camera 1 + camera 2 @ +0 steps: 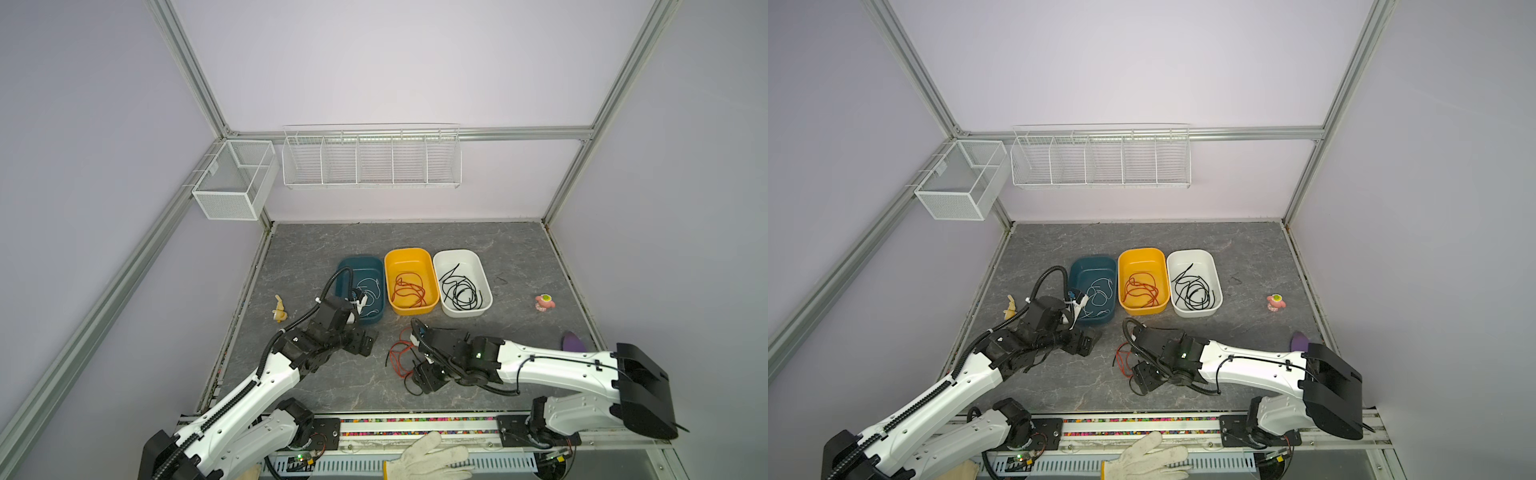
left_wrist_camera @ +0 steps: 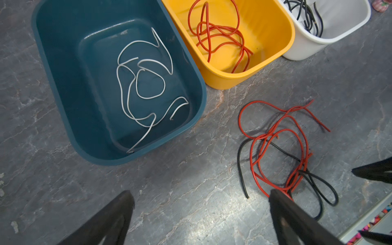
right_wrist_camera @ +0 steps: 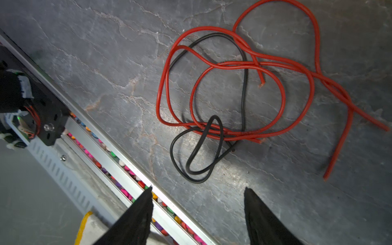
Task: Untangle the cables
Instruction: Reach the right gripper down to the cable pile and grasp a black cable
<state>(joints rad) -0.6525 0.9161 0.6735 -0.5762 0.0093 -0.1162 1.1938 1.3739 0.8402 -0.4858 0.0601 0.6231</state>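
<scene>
R gripper (image 3: 197,203) fingers fill the near edge of its wrist view. Jaws are partway apart w/ nothing btwn them, clear of everything. Just ahead of the tips, on the table (image 3: 95,53), lies the one tangle (image 3: 214,131) not yet sorted. It looks like two red cables (image 3: 283,99) w/ a black cable (image 3: 244,93) looped through them. The black loop is the bit closest to the tips.

L gripper (image 2: 201,203) sits on the tangle's far side from the R one, jaws wide and empty. One fingertip overlaps the red in its wrist view; can't tell if it touches.

Beyond the tangle are three tubs side by side:
- blue tub (image 2: 59,63) w/ white cables (image 2: 148,98)
- yellow tub (image 2: 271,27) w/ sorted red cables (image 2: 207,42)
- white tub (image 2: 343,21) w/ sorted black cables (image 1: 459,293)

Judgement: most of the job looks done, w/ each colour in its own tub. Left to do: free the black from the red, then prob. bin each.
</scene>
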